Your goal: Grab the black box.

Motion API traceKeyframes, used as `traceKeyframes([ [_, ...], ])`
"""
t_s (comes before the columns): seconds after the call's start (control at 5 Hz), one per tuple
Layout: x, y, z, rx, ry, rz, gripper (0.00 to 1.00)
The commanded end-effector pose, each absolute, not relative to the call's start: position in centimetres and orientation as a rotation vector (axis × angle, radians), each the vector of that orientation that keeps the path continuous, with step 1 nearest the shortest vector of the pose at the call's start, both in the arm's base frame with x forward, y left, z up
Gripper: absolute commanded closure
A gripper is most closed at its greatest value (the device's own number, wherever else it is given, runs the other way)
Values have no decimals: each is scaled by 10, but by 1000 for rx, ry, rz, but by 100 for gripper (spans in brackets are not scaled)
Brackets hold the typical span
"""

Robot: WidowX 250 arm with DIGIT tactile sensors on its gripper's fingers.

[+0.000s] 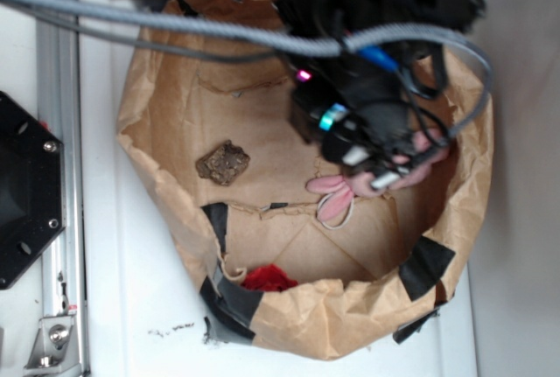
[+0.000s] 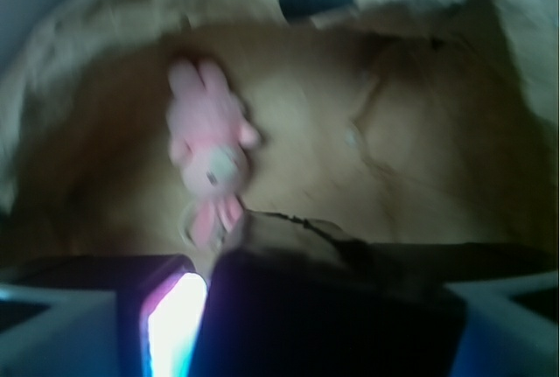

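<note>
In the wrist view the black box (image 2: pixel 332 307) fills the bottom middle as a dark block with a wrinkled, shiny top edge. It sits between my fingers, and the left pad (image 2: pixel 175 329) glows white and pink against its side. My gripper (image 2: pixel 324 333) is shut on it. In the exterior view the gripper (image 1: pixel 317 116) hangs low inside the brown paper basin (image 1: pixel 157 123), right of centre. The box (image 1: pixel 304 120) is only a dark shape there, among small pink and cyan lights.
A pink plush bunny (image 1: pixel 337 189) (image 2: pixel 210 154) lies on the paper floor just beside the gripper. A rough brown block (image 1: pixel 223 163) rests to the left, and a red item (image 1: pixel 269 278) near the front wall. Black tape patches (image 1: pixel 426 268) hold the paper rim. Cables (image 1: pixel 175 23) cross above.
</note>
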State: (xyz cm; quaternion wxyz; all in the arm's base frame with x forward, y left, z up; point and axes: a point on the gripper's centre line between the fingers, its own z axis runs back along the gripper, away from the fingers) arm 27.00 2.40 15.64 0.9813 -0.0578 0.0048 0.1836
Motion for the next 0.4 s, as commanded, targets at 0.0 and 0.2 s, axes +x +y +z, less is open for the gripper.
traceKeyframes([
  [0.0, 246, 39, 182, -136, -164, 333, 100],
  [0.2, 245, 36, 176, -124, -172, 344, 100],
])
